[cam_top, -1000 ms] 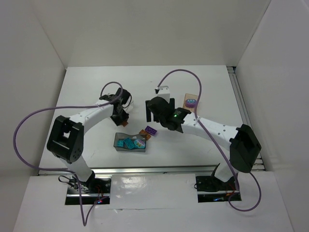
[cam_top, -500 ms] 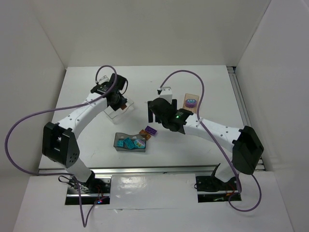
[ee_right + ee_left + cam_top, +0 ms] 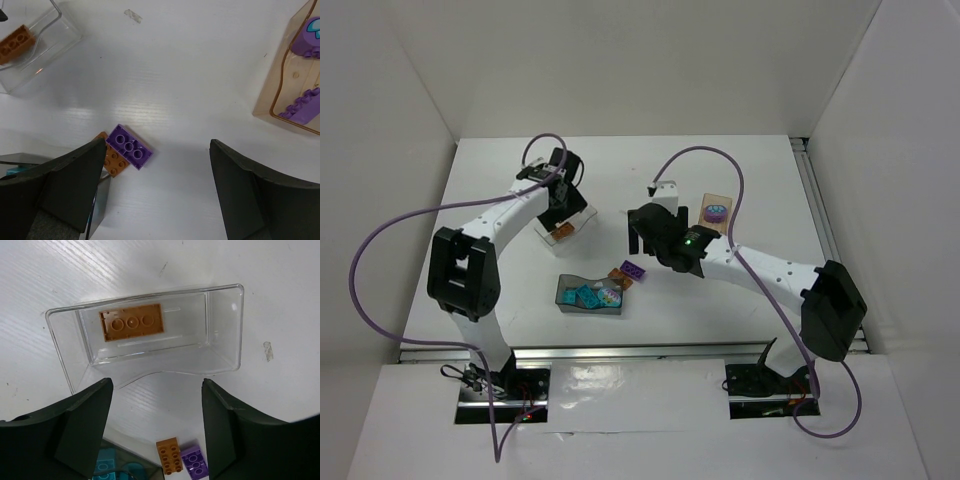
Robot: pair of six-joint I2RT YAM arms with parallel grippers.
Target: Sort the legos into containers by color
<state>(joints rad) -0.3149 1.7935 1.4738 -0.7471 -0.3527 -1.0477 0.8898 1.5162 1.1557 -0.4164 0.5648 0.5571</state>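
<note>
An orange lego (image 3: 131, 322) lies studs-down inside the clear container (image 3: 224, 340), which sits at the left (image 3: 572, 222). My left gripper (image 3: 157, 435) hangs open above it (image 3: 560, 208), holding nothing. On the table, an orange lego (image 3: 169, 456) and a purple lego (image 3: 196, 462) touch each other. My right gripper (image 3: 157, 190) stands open and empty above them (image 3: 642, 238); the purple lego (image 3: 129, 146) is near its left finger (image 3: 70, 185). The dark-grey container (image 3: 567, 288) holds teal legos (image 3: 587, 296). The tinted plastic container (image 3: 277, 95) holds purple pieces (image 3: 310, 40).
White walls enclose the table on the left, back and right. Purple cables loop over both arms. The dark-grey container's corner (image 3: 97, 210) sits just under my right gripper's left finger. A small scrap (image 3: 268, 351) lies on the table right of the clear container.
My left gripper carried an orange lego from near the dark-grey container to the clear one, then opened; the lego now lies in the clear container. The right arm barely moved.
</note>
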